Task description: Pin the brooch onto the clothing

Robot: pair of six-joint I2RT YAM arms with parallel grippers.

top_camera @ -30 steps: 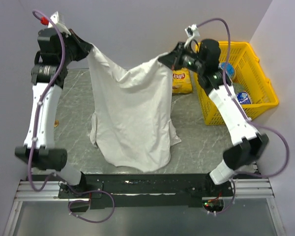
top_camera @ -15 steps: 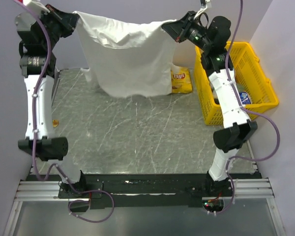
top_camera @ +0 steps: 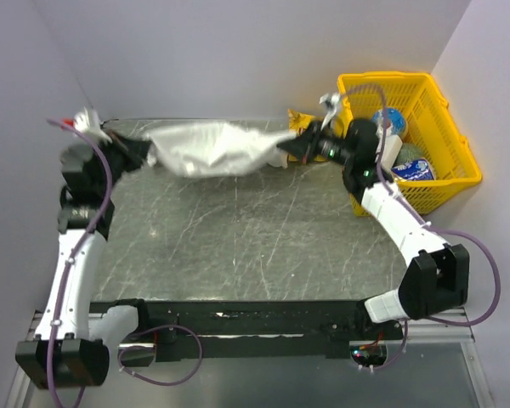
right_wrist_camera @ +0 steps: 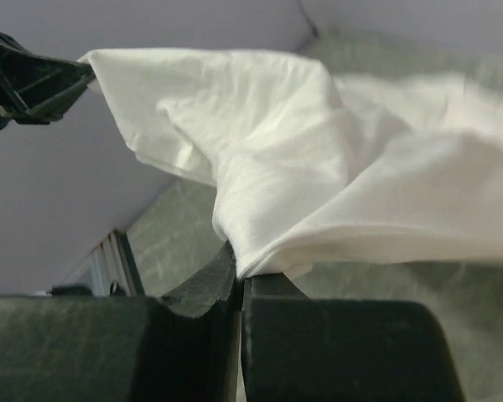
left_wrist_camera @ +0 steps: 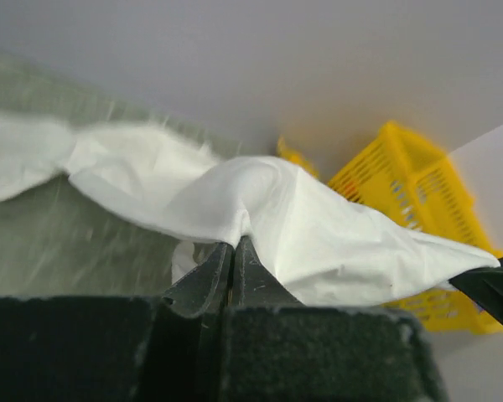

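From above, the left tool and the right tool are stretching the plain white cotton T-shirt between them along the grey speckled counter's far edge. In the left wrist view, its fingers are clenching a fold. In the right wrist view, its fingers are pinching another fold.

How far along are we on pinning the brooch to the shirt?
Done: the T-shirt is gripped at two ends, the left gripper and right gripper both shut on it. In hand: it spans between them near the far edge of the table, bunched, not flat. Left: laying it out, then fetching and pinning the brooch, which no view shows.
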